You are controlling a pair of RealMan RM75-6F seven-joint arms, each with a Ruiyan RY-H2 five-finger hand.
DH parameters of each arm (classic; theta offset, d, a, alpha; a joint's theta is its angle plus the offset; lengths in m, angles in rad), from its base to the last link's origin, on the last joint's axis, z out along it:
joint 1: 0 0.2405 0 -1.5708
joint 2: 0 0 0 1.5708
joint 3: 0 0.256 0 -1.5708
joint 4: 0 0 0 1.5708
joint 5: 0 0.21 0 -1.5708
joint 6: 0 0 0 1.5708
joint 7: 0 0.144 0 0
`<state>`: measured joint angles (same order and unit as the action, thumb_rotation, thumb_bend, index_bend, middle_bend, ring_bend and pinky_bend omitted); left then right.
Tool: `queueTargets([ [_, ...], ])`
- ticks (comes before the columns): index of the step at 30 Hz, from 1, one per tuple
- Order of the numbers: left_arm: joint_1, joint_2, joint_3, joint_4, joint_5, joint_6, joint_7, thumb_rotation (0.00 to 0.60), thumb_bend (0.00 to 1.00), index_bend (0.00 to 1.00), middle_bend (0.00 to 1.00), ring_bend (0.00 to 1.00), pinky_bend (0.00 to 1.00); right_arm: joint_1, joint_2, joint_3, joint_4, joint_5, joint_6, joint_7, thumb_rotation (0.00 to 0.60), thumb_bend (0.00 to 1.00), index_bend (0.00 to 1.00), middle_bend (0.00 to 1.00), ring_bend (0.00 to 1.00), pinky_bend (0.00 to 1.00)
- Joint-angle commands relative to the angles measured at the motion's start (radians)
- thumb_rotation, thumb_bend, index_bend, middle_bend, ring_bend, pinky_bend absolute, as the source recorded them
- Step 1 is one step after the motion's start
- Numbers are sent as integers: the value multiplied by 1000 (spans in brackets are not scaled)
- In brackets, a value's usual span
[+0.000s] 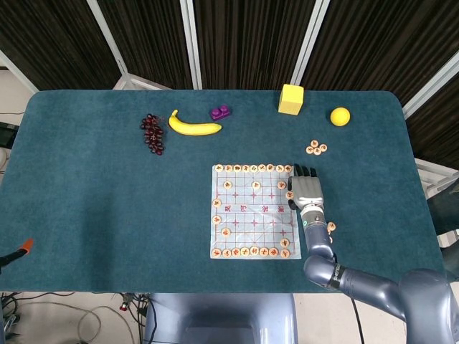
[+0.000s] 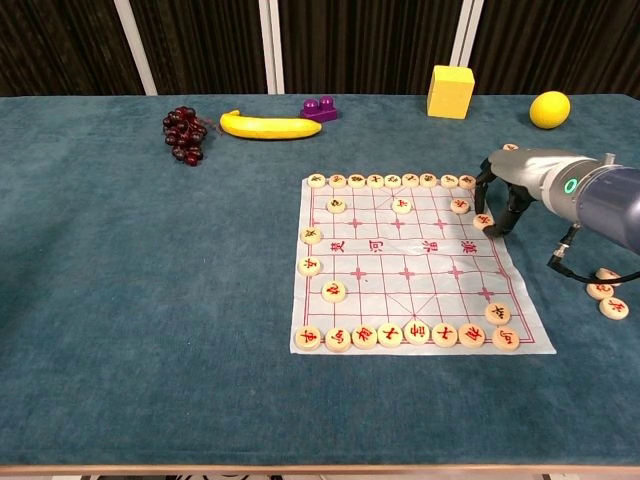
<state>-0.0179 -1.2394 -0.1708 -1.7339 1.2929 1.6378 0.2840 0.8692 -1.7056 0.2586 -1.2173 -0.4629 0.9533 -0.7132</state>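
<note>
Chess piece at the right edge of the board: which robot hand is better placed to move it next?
The right robot hand, probably. Its fingertips are arched down at that chess piece on the board in the chest view. Of the left robot hand only a fingertip shows, at the left edge of the head view.

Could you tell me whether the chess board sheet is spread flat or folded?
Spread flat: the sheet lies open on the table, its whole grid showing, pieces standing along its edges.
</note>
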Motion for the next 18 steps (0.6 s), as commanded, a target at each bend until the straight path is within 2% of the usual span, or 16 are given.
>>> queueTargets([
  [1,0,0,0,0,0,1,1,600,40,54,0,0,69,1,-4,1,8,3,-3,1,600,409,455,0,3,46],
  [18,-1,-2,-1,2,-2,1,2,600,39,54,0,0,68,7,-16,9,32,12,-10,-1,600,409,494,0,12,46],
])
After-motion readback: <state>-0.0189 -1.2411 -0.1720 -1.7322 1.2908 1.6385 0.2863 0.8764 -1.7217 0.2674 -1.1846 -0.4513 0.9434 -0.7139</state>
